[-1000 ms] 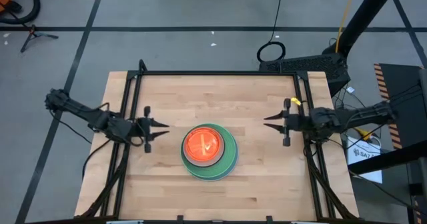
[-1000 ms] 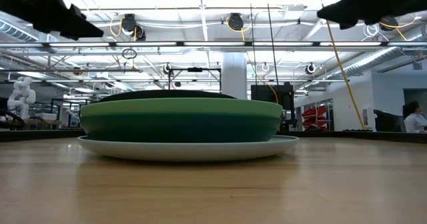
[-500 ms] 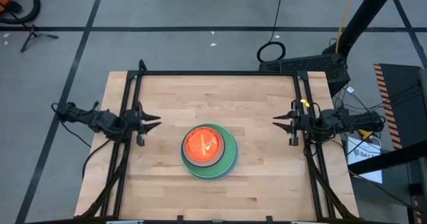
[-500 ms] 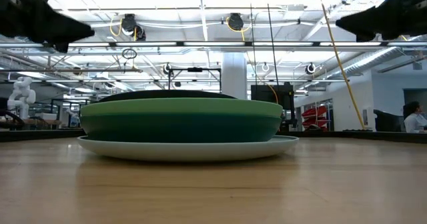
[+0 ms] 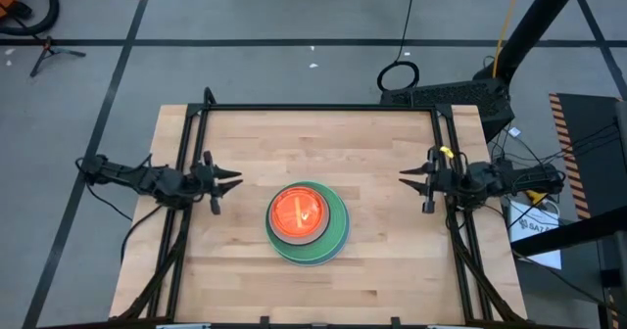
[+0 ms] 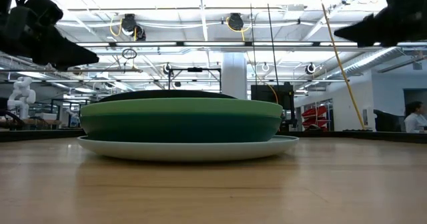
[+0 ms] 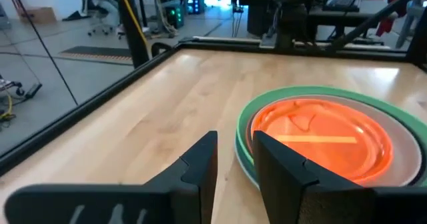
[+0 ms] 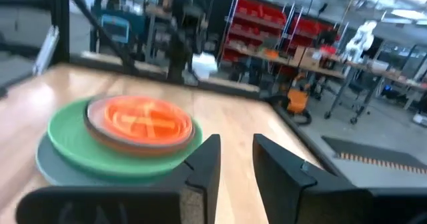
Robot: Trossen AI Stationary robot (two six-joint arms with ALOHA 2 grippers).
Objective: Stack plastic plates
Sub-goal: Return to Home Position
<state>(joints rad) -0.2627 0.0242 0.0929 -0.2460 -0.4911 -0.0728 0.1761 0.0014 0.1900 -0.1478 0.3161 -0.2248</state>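
Observation:
One stack of plastic plates (image 5: 307,221) stands at the table's middle. A translucent orange plate (image 5: 297,213) lies on top, in a grey-white one, over green plates (image 5: 339,227), with a pale plate (image 6: 187,148) lowest on the wood. My left gripper (image 5: 237,180) hovers open to the left of the stack, pointing at it, above the table (image 6: 90,55). My right gripper (image 5: 402,180) hovers open to the stack's right, farther off and higher (image 6: 339,34). Both wrist views show the orange plate (image 7: 320,141) (image 8: 143,121) beyond open fingers (image 7: 235,151) (image 8: 237,154).
A black frame rail (image 5: 318,108) runs round the far and side edges of the wooden table (image 5: 313,143). Bare wood lies on all sides of the stack. Beyond the table are shop shelves, cables and a person (image 6: 415,117) at the far right.
Both grippers have drawn back from the stack toward their own table edges and come lower. The left one then crept a little back toward the stack. The stack has kept still.

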